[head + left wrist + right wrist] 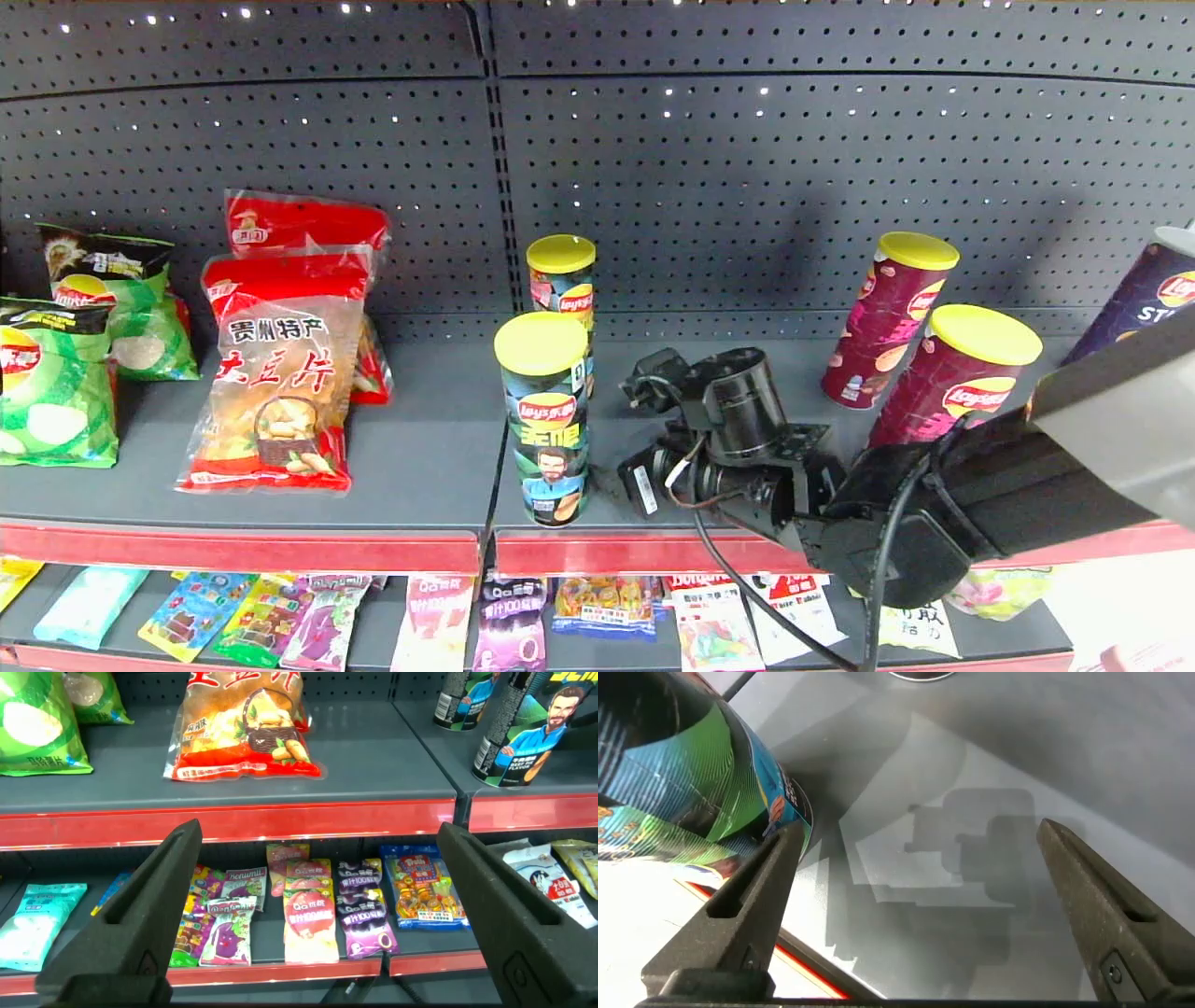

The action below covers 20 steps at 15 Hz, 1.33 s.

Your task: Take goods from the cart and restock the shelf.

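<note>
My right claw [642, 435] is over the top shelf [425, 457], just to the right of the near can [544, 425] with the yellow lid. Its two fingers [747, 910] are spread wide apart and there is nothing between them. In my right wrist view the near can is just beside one finger, and I cannot tell if they touch. The can stands up straight at the near edge of the shelf. The far can [561, 275], also with a yellow lid, stands behind it by the back wall.

To the right of my right claw stand two dark red cans [892, 317] with yellow lids, one nearer than the other. A purple can [1134, 299] is at the far right edge.

My left claw [318, 905] hangs in front of the shelf, lower down. Its fingers are wide open too, and it has hold of nothing. Past them I see little candy packs [311, 917] lying on the lower shelf [56, 980].

On the left part of the top shelf stand red bags [280, 373]. Green bags [56, 383] are at the far left.
</note>
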### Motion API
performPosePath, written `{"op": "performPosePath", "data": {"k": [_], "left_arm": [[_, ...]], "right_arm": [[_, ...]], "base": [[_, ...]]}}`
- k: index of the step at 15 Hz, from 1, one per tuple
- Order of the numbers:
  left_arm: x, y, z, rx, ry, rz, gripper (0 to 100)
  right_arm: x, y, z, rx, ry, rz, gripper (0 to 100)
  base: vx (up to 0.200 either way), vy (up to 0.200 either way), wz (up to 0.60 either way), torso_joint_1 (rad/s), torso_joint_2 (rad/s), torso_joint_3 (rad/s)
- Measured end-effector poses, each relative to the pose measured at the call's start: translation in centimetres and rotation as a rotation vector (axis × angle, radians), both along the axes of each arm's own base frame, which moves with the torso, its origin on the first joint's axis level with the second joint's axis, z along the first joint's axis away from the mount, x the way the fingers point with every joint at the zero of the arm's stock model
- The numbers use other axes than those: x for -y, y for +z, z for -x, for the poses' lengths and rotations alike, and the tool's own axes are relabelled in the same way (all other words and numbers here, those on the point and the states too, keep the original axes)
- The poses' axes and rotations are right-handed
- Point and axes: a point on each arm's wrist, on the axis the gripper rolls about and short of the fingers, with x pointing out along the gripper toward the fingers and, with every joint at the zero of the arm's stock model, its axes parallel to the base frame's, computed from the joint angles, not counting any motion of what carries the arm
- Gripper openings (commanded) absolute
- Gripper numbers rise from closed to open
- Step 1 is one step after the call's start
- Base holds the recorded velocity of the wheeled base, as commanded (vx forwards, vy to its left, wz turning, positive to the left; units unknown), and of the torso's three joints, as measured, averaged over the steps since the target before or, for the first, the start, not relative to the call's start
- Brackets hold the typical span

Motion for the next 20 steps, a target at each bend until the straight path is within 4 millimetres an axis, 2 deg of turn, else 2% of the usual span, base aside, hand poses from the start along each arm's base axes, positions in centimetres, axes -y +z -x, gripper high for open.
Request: {"op": "performPosePath", "data": {"k": [4,6,8,10,13,17,20], "left_arm": [[0.0,0.0,0.0,0.000,0.000,0.000,100],[0.0,0.0,0.0,0.000,0.000,0.000,100],[0.0,0.0,0.0,0.000,0.000,0.000,100],[0.0,0.0,0.0,0.000,0.000,0.000,100],[0.0,0.0,0.0,0.000,0.000,0.000,100],[0.0,0.0,0.0,0.000,0.000,0.000,100],[0.0,0.0,0.0,0.000,0.000,0.000,100]], "right_arm": [[0.4,0.3,0.3,0.002,-0.010,-0.001,100],[1.2,1.2,0.9,0.016,-0.024,-0.010,100],[2.3,2.5,2.0,0.028,-0.038,-0.034,100],[4.0,4.0,3.9,0.046,-0.053,-0.061,100],[7.7,5.7,7.8,0.067,-0.054,-0.082,100],[13.6,5.6,13.8,0.050,-0.001,-0.091,100],[19.3,5.4,17.9,0.038,0.014,-0.071,100]], "base": [[0.000,0.000,0.00,0.000,0.00,0.000],[0.000,0.000,0.00,0.000,0.00,0.000],[0.000,0.000,0.00,0.000,0.00,0.000],[0.000,0.000,0.00,0.000,0.00,0.000],[0.000,0.000,0.00,0.000,0.00,0.000],[0.000,0.000,0.00,0.000,0.00,0.000],[0.000,0.000,0.00,0.000,0.00,0.000]]}}
